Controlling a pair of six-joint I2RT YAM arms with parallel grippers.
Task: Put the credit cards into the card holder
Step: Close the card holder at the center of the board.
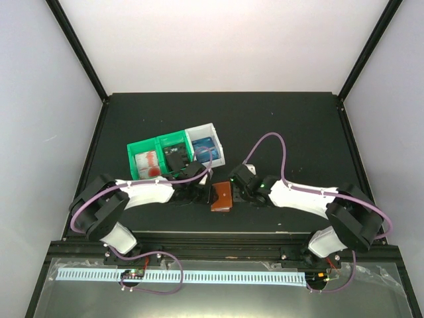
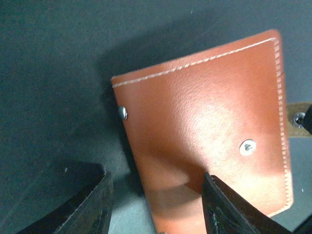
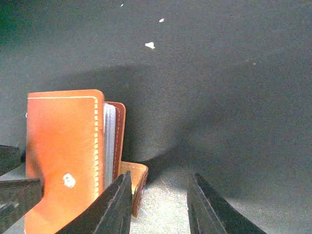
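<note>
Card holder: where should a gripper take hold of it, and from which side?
Probably pinch the card holder across its two leather covers, at the stitched edge where the clear pockets show, coming from the side of the right gripper. That edge faces it and is thin enough to span; the broad cover face gives no pinch.

Reddish-brown card holder [image 1: 222, 197], slightly ajar; credit cards [image 1: 204, 146] in nearby bins [image 1: 142, 143]

No writing can be read in any view. The credit cards [image 1: 176, 158] lying in the bins [image 1: 142, 142] bear marks too small to make out.
</note>
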